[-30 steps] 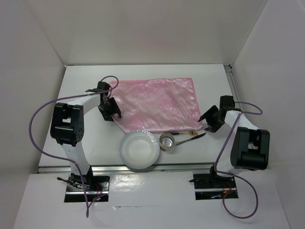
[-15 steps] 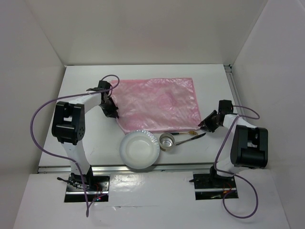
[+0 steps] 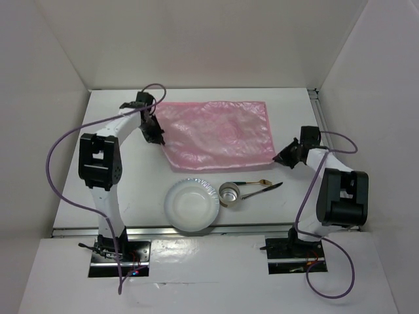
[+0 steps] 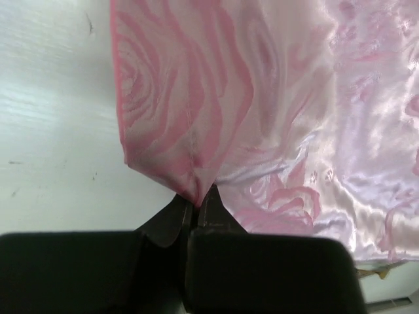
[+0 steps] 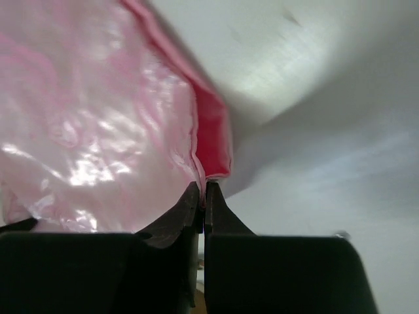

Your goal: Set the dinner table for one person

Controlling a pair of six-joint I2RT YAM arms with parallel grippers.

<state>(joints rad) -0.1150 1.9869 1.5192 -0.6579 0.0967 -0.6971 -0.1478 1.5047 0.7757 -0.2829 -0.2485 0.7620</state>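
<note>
Pink mat (image 3: 216, 134) on counter (image 3: 131, 186), spreading ahead of left gripper (image 4: 196, 201) and right gripper (image 5: 201, 195); the left pinches the mat's left edge and the right one corner tightly.

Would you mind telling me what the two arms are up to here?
Both arms are handling the shiny pink mat. The left hand is shut on its left side and the right hand on its near right corner, while it lies spread on the dinner table. A white plate, a small metal cup and some cutlery lie by the table's near edge, none of them on the mat.
</note>
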